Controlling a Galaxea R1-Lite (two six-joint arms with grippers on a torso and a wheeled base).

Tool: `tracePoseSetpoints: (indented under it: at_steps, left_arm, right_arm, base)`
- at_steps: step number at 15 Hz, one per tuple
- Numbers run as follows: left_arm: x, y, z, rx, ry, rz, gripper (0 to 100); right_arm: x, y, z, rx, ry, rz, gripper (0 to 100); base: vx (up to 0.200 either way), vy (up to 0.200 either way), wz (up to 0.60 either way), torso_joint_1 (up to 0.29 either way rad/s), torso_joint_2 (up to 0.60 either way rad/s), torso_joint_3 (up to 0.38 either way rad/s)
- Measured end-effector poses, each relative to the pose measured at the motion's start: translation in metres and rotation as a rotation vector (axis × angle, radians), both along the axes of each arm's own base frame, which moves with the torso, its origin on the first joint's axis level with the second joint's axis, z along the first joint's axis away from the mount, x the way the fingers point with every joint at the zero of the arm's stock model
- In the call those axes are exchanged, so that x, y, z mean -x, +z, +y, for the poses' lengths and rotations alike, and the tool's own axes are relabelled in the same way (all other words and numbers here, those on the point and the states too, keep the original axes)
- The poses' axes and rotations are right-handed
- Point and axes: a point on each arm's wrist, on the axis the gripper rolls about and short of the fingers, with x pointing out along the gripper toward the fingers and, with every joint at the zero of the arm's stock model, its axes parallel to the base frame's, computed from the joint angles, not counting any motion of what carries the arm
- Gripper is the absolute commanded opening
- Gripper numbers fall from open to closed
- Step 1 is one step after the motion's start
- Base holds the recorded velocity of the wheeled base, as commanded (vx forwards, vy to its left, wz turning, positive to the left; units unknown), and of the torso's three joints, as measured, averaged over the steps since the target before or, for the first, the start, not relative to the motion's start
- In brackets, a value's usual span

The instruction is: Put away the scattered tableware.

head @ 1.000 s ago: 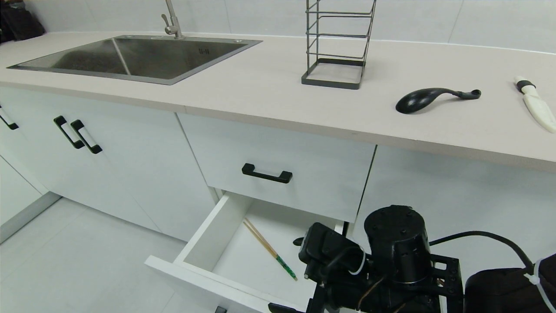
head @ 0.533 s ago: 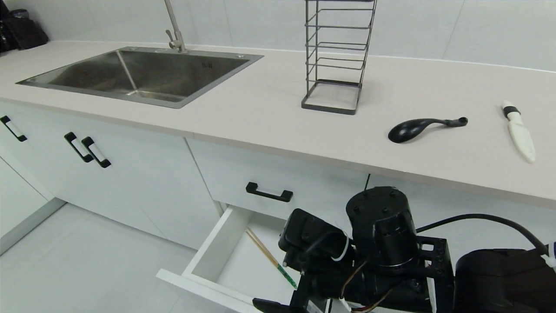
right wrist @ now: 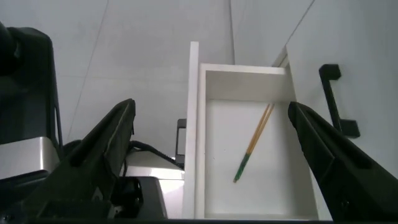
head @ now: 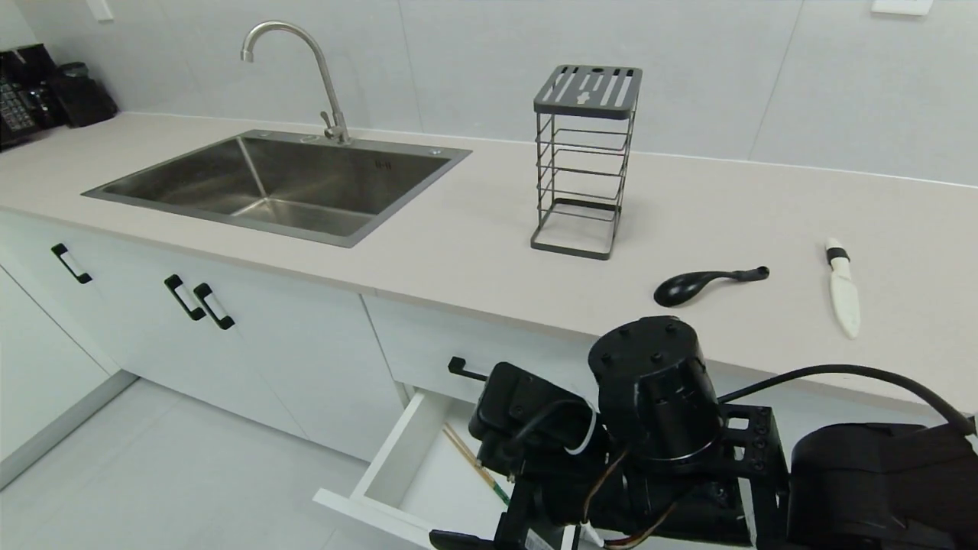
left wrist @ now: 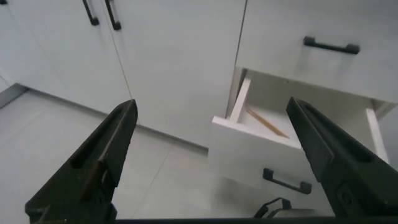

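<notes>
As the black spoon [head: 707, 281] is being shown lying on the counter [head: 474, 229] at the rack's [head: 584, 164] four o'clock, with the white knife [head: 843, 290] at the spoon's three, chopsticks [head: 474, 462] are being seen inside the open drawer [head: 386, 466]. Next view: the left gripper [left wrist: 211, 106] is being held spread and empty, facing that drawer. Last view: the right gripper [right wrist: 210, 104] is being held spread and empty over the chopsticks.

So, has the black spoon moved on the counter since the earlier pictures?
No. The camera shifted; the black spoon still lies between the wire rack and the white knife, as before.
</notes>
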Motion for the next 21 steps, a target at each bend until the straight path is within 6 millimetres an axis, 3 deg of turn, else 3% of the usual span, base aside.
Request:
tracePoseSetpoints:
  at_steps: [6, 12, 16, 21]
  left_arm:
    - [0.0, 0.0, 0.0, 0.0, -0.001, -0.001, 100]
    - [0.0, 0.0, 0.0, 0.0, 0.0, -0.001, 100]
    - [0.0, 0.0, 0.0, 0.0, -0.001, -0.001, 100]
    - [0.0, 0.0, 0.0, 0.0, 0.0, -0.001, 100]
  right_arm:
    - [-0.007, 0.012, 0.009, 0.043, -0.002, 0.033, 100]
    - [-0.01, 0.01, 0.01, 0.134, -0.001, 0.103, 100]
    - [-0.021, 0.006, 0.0, 0.203, -0.009, 0.179, 100]
    - [-0.036, -0.003, -0.016, 0.198, -0.087, 0.226, 100]
  base:
    - [0.0, 0.0, 0.0, 0.311, -0.5, -0.246]
    - [0.0, 0.0, 0.0, 0.289, -0.55, -0.264]
    - [0.0, 0.0, 0.0, 0.255, -0.49, -0.233]
    - [0.0, 0.0, 0.0, 0.024, -0.04, -0.023]
